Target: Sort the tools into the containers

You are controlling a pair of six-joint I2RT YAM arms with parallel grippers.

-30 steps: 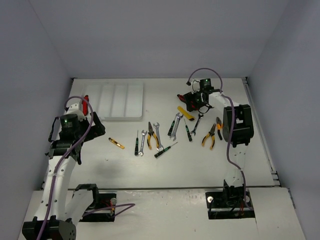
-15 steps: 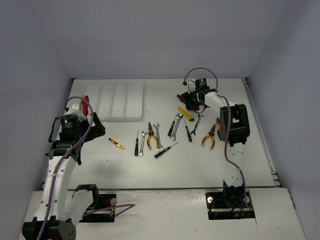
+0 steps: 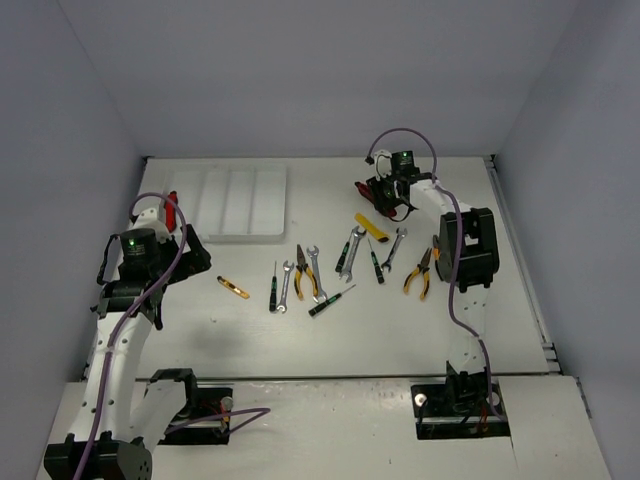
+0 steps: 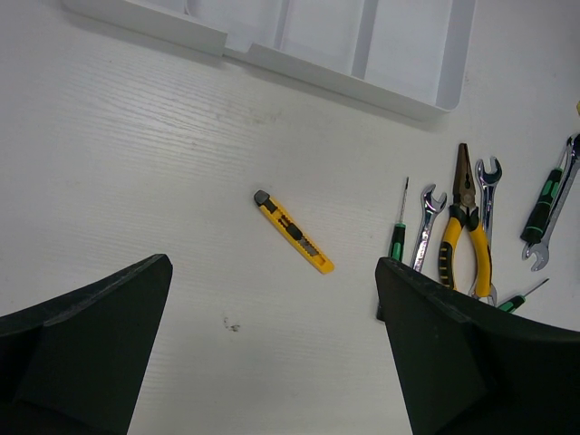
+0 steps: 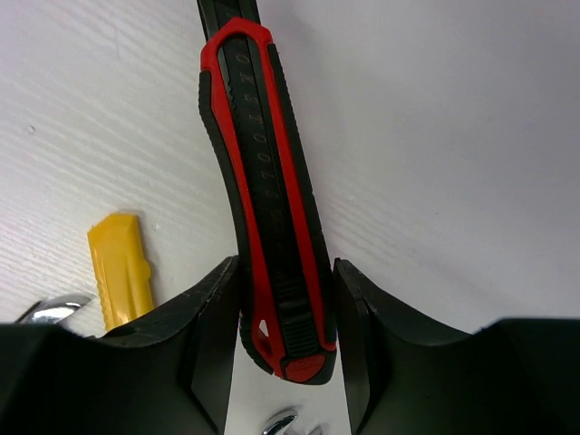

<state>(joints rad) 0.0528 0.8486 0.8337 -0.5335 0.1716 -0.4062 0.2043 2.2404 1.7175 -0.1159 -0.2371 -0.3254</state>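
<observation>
We've got the bench [image 3: 400, 330] with the tray [image 3: 230, 237] near its far left corner. Left pincer [image 4: 272, 265] hangs wide above a yellow knife [image 4: 293, 231]. Right pincer [image 5: 285, 290] is clamped on the red knife [image 5: 272, 181] by the far edge. The other tools [image 3: 305, 272] are lying mid-bench.

So the desk [image 3: 200, 330] I'm working on is a white-painted board with a faint wood grain running across it. Up close it's a bit scuffed: there's a small dark speck [image 4: 232, 324] on it, and a faint grey smudge [image 4: 263, 116] further up in my left wrist view. Plain pale lavender-grey walls [image 3: 300, 70] box it in at the back and on both sides, a narrow strip [image 3: 545, 340] runs along the right edge, and at the near side a seam [image 3: 330, 378] splits off a separate white front panel [image 3: 330, 430].
</observation>
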